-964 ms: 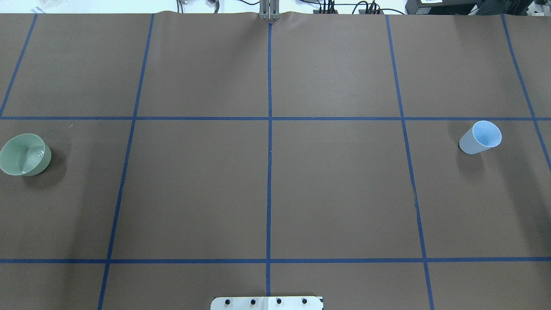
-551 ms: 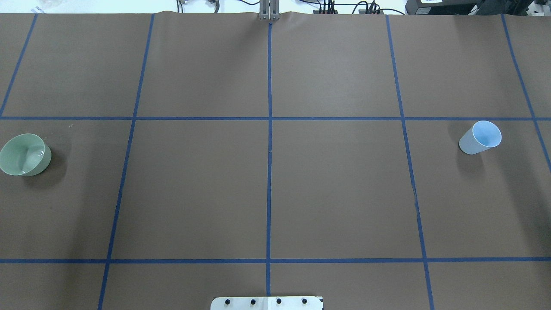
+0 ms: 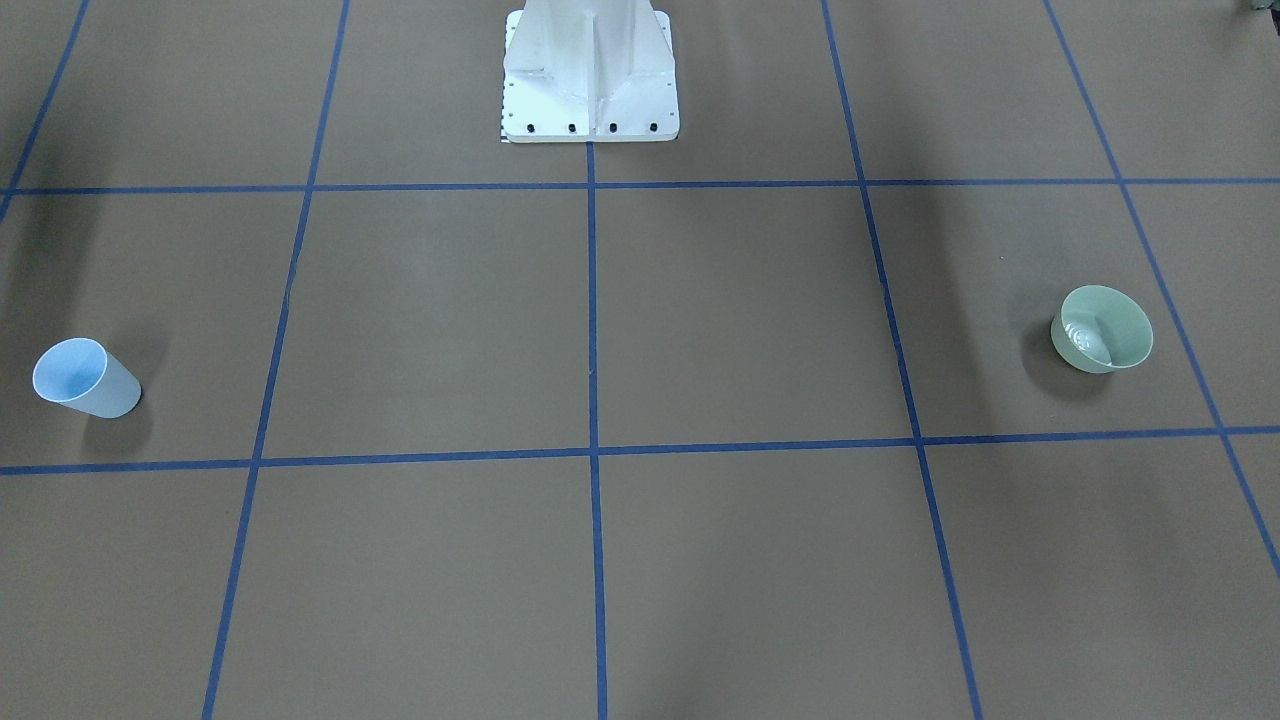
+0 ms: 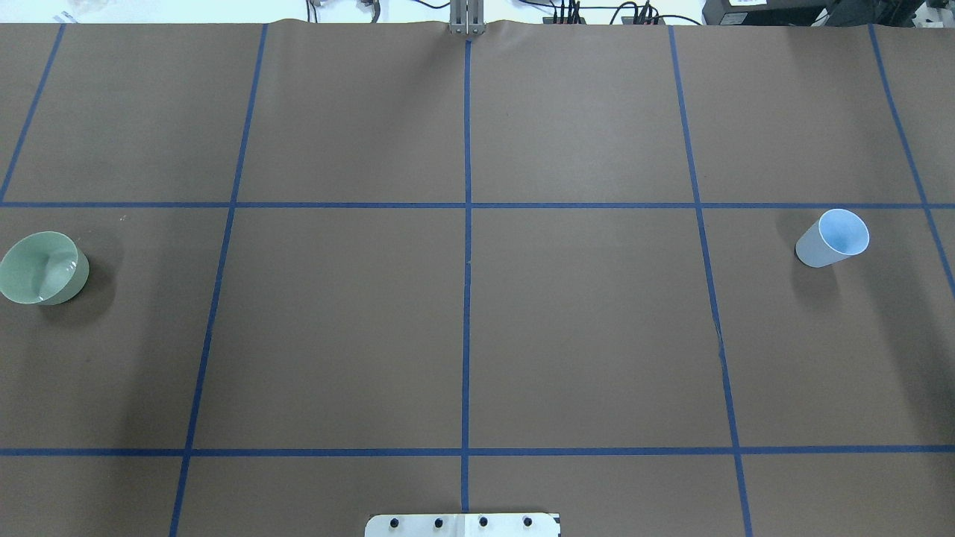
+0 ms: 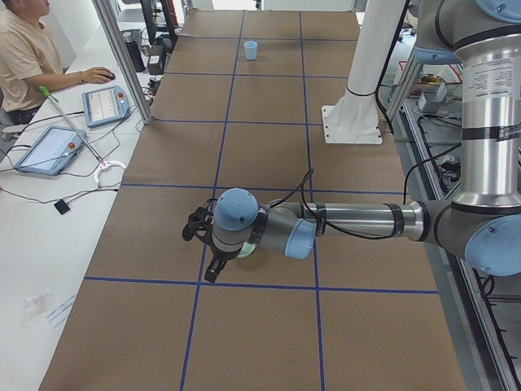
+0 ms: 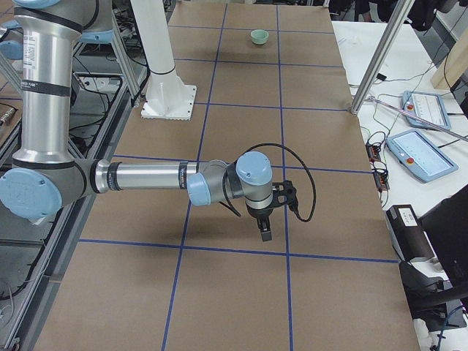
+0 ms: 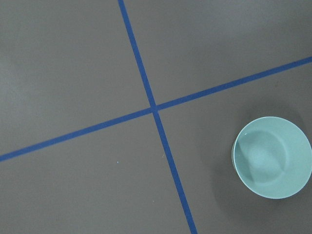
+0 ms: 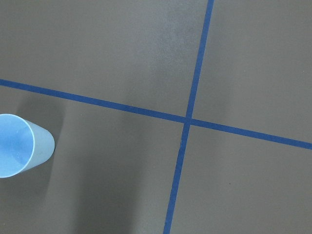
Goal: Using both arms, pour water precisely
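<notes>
A mint-green bowl point(image 4: 41, 267) stands at the table's left, also in the front view point(image 3: 1102, 328) and the left wrist view point(image 7: 272, 157). Faint glints in it show the water point(image 3: 1080, 335). A pale blue cup point(image 4: 834, 239) stands upright at the right, also in the front view point(image 3: 82, 378) and the right wrist view point(image 8: 19, 145). My left gripper point(image 5: 213, 269) hangs over the table beside the bowl. My right gripper point(image 6: 265, 230) hangs over the table at the cup's end. Both show only in side views, so I cannot tell if they are open.
The brown table cover carries a blue tape grid point(image 4: 466, 224). The white bolted pedestal point(image 3: 590, 70) stands at the robot's edge. An operator point(image 5: 24, 49) sits by tablets point(image 5: 106, 104) beyond the far edge, with metal posts point(image 6: 380, 58) there.
</notes>
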Controlling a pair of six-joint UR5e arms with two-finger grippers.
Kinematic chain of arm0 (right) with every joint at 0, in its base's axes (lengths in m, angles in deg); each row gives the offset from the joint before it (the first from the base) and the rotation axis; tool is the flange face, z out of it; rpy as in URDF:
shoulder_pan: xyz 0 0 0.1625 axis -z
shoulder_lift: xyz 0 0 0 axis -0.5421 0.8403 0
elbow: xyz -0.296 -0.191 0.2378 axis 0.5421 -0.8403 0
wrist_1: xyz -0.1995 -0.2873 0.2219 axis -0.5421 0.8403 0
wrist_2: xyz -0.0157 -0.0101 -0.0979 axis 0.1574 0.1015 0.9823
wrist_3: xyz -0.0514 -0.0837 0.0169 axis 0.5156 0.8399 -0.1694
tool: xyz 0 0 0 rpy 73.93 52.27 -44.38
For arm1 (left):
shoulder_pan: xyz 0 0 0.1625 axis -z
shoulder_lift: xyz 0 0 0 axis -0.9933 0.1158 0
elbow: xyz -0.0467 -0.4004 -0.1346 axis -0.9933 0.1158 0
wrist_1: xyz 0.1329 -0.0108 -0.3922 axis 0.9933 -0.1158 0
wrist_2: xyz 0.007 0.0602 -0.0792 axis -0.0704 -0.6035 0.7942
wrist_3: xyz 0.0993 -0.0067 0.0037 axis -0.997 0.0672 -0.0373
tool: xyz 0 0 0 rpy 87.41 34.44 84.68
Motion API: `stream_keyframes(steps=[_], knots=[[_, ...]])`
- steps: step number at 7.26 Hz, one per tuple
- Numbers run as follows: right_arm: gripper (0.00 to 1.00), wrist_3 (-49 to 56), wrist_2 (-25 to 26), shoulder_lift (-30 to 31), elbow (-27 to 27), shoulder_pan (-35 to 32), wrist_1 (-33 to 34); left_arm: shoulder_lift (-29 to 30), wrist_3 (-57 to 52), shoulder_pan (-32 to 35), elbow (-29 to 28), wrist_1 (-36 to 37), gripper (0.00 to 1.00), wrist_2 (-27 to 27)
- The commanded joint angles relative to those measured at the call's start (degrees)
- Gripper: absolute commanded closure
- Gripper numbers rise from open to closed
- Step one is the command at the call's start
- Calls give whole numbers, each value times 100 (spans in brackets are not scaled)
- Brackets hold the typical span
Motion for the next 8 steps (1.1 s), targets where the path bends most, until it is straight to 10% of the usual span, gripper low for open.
stream_keyframes(steps=[1, 5, 8], knots=[[0, 4, -1, 140, -232, 0, -632, -17, 21, -363, -287, -816, 0, 149], [0, -31, -1, 141, -313, 0, -758, 140, 2194, -1260, -1472, -2403, 0, 256], [0, -31, -1, 141, -339, 0, -758, 132, 4201, -2348, -1520, -3604, 0, -822]])
